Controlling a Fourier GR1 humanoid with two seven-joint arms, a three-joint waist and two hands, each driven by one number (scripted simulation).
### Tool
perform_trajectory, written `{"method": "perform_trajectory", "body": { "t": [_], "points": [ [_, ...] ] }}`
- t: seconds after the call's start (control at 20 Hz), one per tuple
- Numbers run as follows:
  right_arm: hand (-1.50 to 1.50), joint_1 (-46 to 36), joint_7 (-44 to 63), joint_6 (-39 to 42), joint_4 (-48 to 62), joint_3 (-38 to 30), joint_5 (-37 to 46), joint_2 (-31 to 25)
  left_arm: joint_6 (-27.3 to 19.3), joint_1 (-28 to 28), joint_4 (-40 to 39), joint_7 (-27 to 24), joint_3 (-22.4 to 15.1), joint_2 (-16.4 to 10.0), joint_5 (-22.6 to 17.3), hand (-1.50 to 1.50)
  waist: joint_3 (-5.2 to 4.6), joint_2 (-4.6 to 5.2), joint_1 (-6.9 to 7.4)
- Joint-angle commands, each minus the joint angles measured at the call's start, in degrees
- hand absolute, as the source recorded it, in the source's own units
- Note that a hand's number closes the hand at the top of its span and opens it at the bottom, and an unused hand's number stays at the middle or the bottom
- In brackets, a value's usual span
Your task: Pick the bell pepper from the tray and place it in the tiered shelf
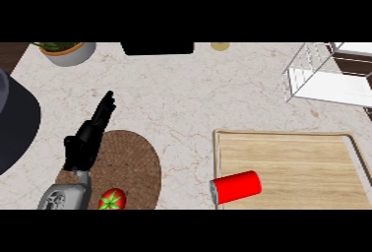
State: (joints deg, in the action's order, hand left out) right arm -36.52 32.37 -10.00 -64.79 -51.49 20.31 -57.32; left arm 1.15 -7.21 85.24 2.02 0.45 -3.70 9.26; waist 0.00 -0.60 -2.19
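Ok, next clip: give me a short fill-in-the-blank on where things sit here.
1. The red bell pepper lies on the round ____ woven mat.
2. The red cylinder lies at the light wooden tray's ____ edge.
3. The black hand in view is the robot's ____ one.
4. The white wire tiered shelf stands at the view's upper ____.
Missing words: brown; left; left; right.

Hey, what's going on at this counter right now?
The robot's left hand is open, fingers straight, over the left edge of a round woven mat. The bell pepper lies on that mat near the view's bottom, not held. The wire shelf stands far right, and no pepper shows in it. A red can lies at the left edge of a wooden tray. The right hand is out of view.
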Motion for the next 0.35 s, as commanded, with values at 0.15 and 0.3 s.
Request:
{"method": "perform_trajectory", "body": {
  "t": [0.15, 0.3],
  "points": [
    [-1.50, 18.1, -2.9, 16.8, -3.8, -15.9, -8.7, -4.4, 0.3, 0.3, 0.5, 0.1, 1.0, -1.2, -0.1, 0.00, 0.05, 0.05, -0.45],
    [-1.50, 23.5, -4.4, 21.3, -4.5, -23.3, -11.9, -3.5, 1.5, 0.6, 1.3, 0.1, 0.3, -1.4, -0.4, 0.00, 0.03, 0.19, 0.34]
  ]
}}
